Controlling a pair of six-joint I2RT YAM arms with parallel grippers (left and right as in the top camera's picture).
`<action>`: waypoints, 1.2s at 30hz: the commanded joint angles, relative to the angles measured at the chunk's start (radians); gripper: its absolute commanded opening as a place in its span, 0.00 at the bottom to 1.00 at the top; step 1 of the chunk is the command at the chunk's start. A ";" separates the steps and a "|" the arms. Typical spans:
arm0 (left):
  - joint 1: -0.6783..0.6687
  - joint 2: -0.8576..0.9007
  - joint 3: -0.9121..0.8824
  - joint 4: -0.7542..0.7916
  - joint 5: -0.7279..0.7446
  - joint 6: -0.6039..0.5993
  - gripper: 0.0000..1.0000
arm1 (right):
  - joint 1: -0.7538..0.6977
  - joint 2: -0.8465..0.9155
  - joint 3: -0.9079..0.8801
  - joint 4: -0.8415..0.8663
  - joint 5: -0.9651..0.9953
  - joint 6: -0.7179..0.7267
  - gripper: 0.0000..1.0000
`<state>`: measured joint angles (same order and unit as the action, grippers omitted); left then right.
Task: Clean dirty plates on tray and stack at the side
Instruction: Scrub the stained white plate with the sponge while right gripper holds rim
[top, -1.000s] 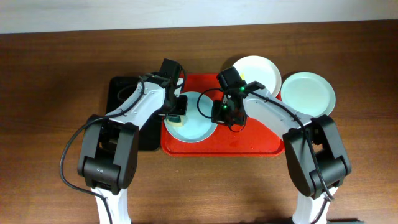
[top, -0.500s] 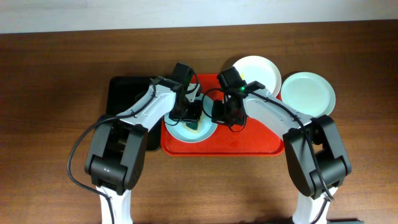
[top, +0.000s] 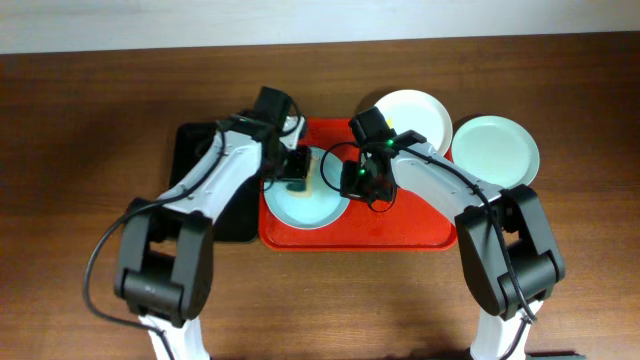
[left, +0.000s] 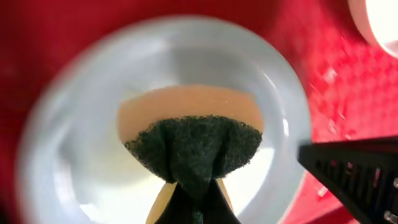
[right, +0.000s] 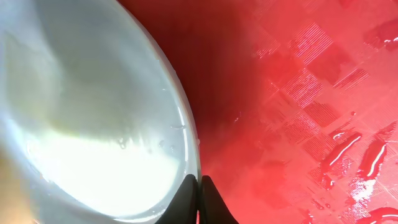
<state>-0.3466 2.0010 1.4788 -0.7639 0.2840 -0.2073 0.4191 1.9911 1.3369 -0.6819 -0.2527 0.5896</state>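
Observation:
The light blue plate (top: 305, 200) lies on the left part of the red-orange tray (top: 400, 225). My left gripper (top: 293, 168) is shut on a yellow sponge with a dark green scouring face (left: 194, 148), held just above the plate's far part (left: 68, 130). My right gripper (top: 352, 180) is shut on the plate's right rim (right: 186, 143), with the tray's wet floor (right: 298, 93) beside it. The white plate (top: 415, 115) sits at the tray's far right corner. The pale mint green plate (top: 497, 150) lies on the table to its right.
A narrower black tray (top: 198, 150) lies left of the red tray, under my left arm. In the left wrist view the right gripper's black body (left: 357, 177) shows at the right edge and the white plate's rim (left: 379, 25) at the top right corner.
My left gripper swept the sponge right across the blue plate, then back up-left toward the plate's far edge. The right gripper and the other plates have not moved.

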 joint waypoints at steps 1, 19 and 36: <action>0.001 -0.031 -0.001 -0.007 -0.171 -0.009 0.00 | 0.006 0.011 -0.003 0.002 -0.002 -0.009 0.04; 0.001 -0.030 -0.171 0.144 -0.219 -0.051 0.00 | 0.006 0.011 -0.003 0.002 -0.002 -0.009 0.04; -0.047 -0.015 -0.171 0.163 -0.059 -0.069 0.00 | 0.006 0.011 -0.003 0.002 -0.002 -0.009 0.04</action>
<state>-0.3595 1.9877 1.3201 -0.6041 0.1921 -0.2562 0.4191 1.9907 1.3369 -0.6815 -0.2531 0.5896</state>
